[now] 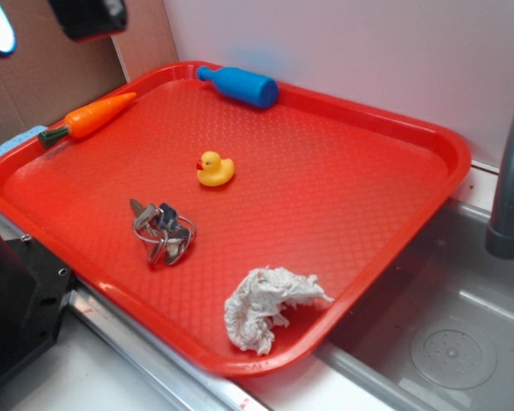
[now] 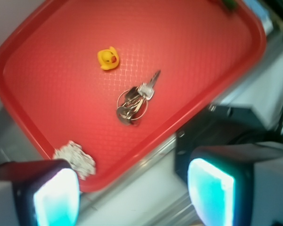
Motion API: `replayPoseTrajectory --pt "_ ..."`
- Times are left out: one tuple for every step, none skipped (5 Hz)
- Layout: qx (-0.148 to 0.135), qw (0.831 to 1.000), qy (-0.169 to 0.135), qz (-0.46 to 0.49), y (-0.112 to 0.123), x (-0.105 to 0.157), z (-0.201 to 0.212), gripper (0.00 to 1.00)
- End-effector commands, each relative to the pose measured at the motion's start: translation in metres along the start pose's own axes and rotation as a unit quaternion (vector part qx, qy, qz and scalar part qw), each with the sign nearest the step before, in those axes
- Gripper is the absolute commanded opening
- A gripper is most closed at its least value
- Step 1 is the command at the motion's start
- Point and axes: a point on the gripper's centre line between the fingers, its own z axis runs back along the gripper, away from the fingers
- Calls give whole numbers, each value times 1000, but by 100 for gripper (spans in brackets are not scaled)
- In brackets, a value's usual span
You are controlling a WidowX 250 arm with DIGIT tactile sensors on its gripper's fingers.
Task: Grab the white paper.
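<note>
Reaching risk: the gripper [image 2: 134, 195] hangs high above the red tray [image 1: 428, 137], fingers spread wide apart and holding nothing, so a long descent lies ahead and any drift could land it off target.
White paper: the white paper [image 1: 265, 306] lies crumpled on the tray floor, close to the tray's near rim and well apart from everything else on the tray.
Rim hazard: since the wad sits so near the tray's raised edge, I judge a finger could come down on the rim, tipping or shoving the tray instead of closing round the paper.
Soft-wad hazard: the paper looks light and loose; a shallow pinch may catch only a fold and let it slip free, or push it against the rim.
Wrong-object hazard: the keys [image 1: 163, 231] lie toward the tray's middle, the yellow duck [image 1: 214, 169] beyond them; both are far enough off to be unlikely mistakes.
View limit: the wrist view is blurred, so fine alignment is hard to judge.
</note>
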Motion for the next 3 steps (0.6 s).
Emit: replayPoseTrajectory --pt "-17 999 -8 39 -41 -16 -43 100" --pt "-9 1000 5 5 -54 -30 -74 100" --pt "6 1000 13 -16 -60 -38 -102 100"
